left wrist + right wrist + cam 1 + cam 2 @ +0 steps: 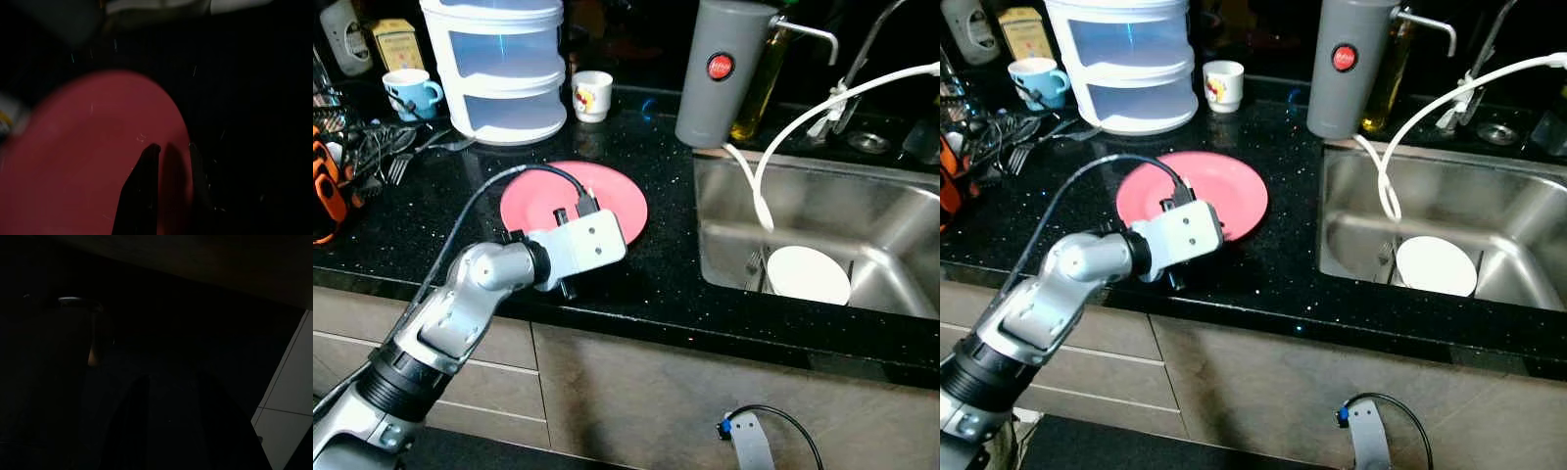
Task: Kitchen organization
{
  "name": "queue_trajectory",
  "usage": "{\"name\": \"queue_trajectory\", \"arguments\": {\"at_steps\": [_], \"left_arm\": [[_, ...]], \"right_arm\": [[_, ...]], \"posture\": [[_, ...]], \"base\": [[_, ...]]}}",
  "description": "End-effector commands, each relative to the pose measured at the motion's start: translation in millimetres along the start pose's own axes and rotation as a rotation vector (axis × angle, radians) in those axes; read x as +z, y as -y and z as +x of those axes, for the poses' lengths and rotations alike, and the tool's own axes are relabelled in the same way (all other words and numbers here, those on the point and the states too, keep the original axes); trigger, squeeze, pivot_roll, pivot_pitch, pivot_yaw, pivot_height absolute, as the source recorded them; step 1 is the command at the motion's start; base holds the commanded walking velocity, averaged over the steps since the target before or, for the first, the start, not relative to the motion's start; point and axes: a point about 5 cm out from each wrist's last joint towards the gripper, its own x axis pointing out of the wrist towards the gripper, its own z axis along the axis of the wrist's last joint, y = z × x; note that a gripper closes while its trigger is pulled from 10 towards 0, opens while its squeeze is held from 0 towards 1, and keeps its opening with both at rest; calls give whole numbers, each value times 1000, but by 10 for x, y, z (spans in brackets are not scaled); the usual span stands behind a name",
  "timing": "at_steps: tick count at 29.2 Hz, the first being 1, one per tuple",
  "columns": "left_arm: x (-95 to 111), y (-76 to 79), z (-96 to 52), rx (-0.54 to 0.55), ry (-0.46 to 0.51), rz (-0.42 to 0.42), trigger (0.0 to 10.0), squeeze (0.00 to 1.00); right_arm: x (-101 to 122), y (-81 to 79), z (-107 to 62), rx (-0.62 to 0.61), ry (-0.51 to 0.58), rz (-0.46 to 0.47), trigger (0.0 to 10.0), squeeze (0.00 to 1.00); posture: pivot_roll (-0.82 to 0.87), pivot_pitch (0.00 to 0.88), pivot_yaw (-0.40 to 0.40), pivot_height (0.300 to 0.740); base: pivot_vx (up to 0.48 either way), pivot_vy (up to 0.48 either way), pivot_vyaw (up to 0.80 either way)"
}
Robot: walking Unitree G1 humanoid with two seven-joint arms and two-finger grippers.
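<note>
On the black speckled tabletop (646,284), just left of the sink (901,235), lies the pink plate (617,196), flat, near the front edge. The left hand (171,152) is over the plate's near rim; in the left wrist view its two dark fingers stand slightly apart with the rim between or beneath them, so it looks open, not yet clamped.

The plate is smooth, glossy, shallow and round, with a thin rim lying close to the polished stone. I judge that the fingers could skid off that rim, or push the plate toward the sink instead of getting under it. A one-sided pinch might tip it as it lifts.

The sink is brushed steel and holds a white plate (808,276) and a fork (753,266); a plate dropped there could chip.

The right hand (168,396) hangs idle in the dark below the tabletop, its fingers apart.
</note>
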Motion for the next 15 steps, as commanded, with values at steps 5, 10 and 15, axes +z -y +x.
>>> {"name": "queue_trajectory", "arguments": {"at_steps": [5,10,15], "left_arm": [[-138,35,-11,-25,-98,-40,10000,0],[-142,8,-26,11,-125,-59,10000,0],[-129,-3,-57,22,-164,-53,10000,0]], "right_arm": [[-25,19,-2,-3,-7,-1,10000,0],[-24,26,-3,-5,-8,-1,10000,0],[-20,31,-4,-5,-8,-6,10000,0]], "posture": [[63,47,-45,740],[64,53,-48,740],[68,57,-50,740]], "base": [[0,0,0],[0,0,0],[0,0,0]]}}
